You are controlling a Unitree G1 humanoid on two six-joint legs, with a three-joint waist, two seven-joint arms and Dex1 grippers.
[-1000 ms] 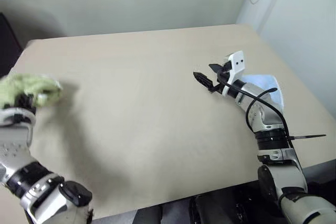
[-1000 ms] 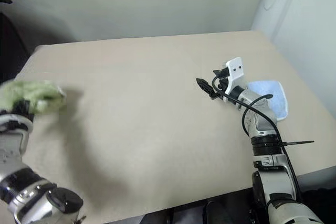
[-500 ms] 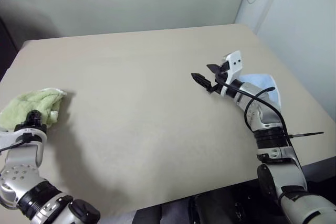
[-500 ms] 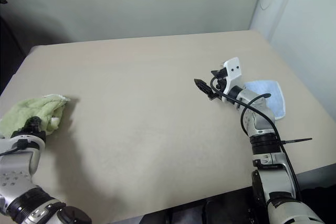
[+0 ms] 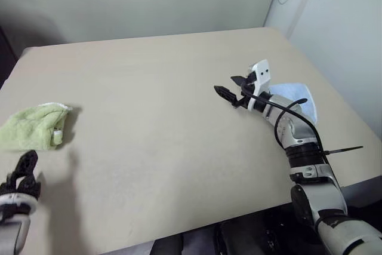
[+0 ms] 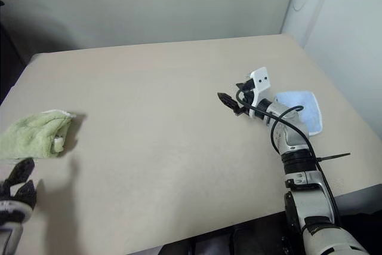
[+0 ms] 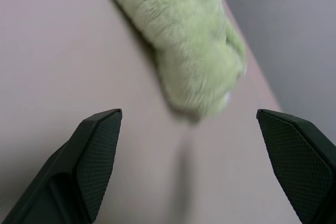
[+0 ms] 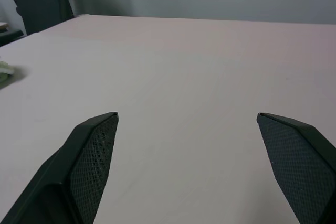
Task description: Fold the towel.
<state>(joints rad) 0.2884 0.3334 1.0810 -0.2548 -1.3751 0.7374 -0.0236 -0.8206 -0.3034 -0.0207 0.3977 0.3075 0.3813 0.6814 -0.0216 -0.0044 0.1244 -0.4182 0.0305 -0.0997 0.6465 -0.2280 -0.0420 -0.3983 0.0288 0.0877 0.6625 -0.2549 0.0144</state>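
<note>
A second ago the left gripper point(image 5: 21, 174) was clamped on the towel point(image 5: 33, 126), carrying it bunched up above the table's point(image 5: 155, 117) left edge. Then it lowered the cloth onto the tabletop, and its fingers spread wide and let go. The towel was left lying in a crumpled, loosely folded heap near that left edge, free of any grip. The left gripper drew back toward the robot, ending up clear of the towel on its near side with a gap between them.
</note>
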